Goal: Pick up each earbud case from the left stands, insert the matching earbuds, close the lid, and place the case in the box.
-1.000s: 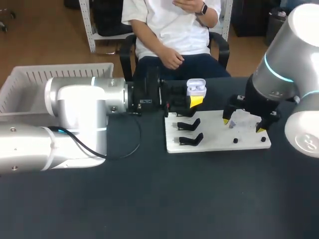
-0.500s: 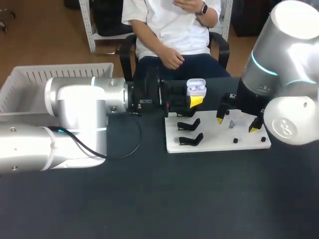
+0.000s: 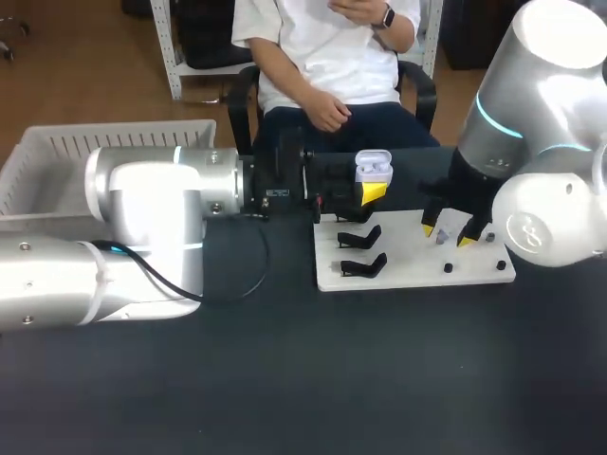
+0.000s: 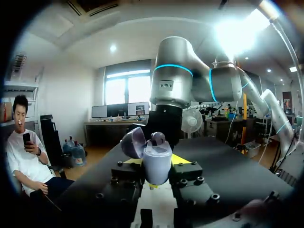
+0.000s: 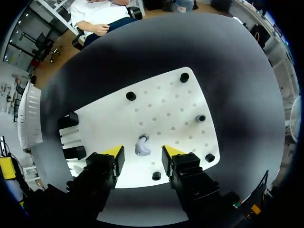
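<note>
Above the white board's (image 3: 417,273) far left corner, the left gripper (image 3: 371,188) holds the earbud case (image 3: 373,168) clear of the dark table (image 3: 285,379). Its yellow-tipped fingers press the case from both sides. In the left wrist view the case (image 4: 157,162) stands upright between the left gripper's (image 4: 156,165) tips. Its lid is swung open and back, and one rounded earbud top shows in the mouth.

Toward the right half of the board, the right gripper (image 3: 448,234) points down with its fingers set moderately wide. From the right wrist view, a single pale earbud (image 5: 142,147) lies on the board (image 5: 166,107) between the right gripper's (image 5: 142,152) tips. It is near both fingers, but neither touches it. In the head view that earbud (image 3: 442,235) is only a faint pale spot between the tips.

Three black stands (image 3: 361,251) sit at the board's left side, one behind the other, and the same stands (image 5: 71,137) show along the board's edge in the right wrist view. Small black pegs (image 3: 448,268) dot the right part of the board; several pegs (image 5: 130,96) ring the earbud's spot.

Well apart at the far left of the table stands the white slatted box (image 3: 57,156), behind the left arm.
</note>
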Controlling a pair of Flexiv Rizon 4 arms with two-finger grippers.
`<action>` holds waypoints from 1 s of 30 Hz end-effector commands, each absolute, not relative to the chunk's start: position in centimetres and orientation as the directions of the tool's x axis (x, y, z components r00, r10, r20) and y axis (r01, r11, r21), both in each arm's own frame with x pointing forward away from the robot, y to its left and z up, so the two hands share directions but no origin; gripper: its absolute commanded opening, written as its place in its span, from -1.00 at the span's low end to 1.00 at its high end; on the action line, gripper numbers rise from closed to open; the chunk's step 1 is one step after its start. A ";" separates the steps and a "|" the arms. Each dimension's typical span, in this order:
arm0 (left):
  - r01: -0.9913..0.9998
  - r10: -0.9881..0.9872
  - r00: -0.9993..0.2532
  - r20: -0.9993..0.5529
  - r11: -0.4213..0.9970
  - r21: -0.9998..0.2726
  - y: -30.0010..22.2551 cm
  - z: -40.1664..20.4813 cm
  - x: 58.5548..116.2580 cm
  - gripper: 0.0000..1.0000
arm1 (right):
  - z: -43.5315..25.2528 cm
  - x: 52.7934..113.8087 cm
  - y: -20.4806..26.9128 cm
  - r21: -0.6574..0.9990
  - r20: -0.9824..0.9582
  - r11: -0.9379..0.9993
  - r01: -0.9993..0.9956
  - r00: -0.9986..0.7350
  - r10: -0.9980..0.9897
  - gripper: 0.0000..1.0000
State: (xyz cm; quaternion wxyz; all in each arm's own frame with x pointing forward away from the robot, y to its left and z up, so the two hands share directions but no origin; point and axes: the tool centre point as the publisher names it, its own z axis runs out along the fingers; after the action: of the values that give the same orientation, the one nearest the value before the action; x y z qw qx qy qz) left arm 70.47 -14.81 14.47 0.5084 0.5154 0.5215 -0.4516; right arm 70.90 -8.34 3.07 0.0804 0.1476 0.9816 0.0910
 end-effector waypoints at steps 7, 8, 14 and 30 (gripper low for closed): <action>0.996 0.073 0.053 -0.996 0.070 0.058 -14.8 14.4 70.2 -1.00 | 2.7 70.9 -8.1 0.206 -0.129 0.939 0.277 -0.943 0.307 -0.04; 0.996 0.073 0.053 -0.996 0.070 0.058 -14.8 14.4 70.2 -1.00 | 2.7 70.9 -8.1 0.206 -0.129 0.938 0.278 -0.943 0.307 -0.04; 0.996 0.073 0.053 -0.996 0.070 0.058 -14.8 14.4 70.2 -1.00 | 2.5 70.9 -8.1 0.203 -0.126 0.938 0.282 -0.942 0.311 -0.09; 0.996 0.073 0.053 -0.996 0.070 0.058 -14.8 14.4 70.2 -1.00 | 2.6 71.1 -7.8 0.205 -0.127 0.936 0.286 -0.941 0.315 -0.30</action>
State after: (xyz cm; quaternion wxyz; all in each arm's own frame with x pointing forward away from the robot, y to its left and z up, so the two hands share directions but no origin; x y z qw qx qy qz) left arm 70.47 -14.81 14.47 0.5084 0.5154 0.5215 -0.4516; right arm 71.13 -7.85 2.57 0.0777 0.1521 0.9809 0.0934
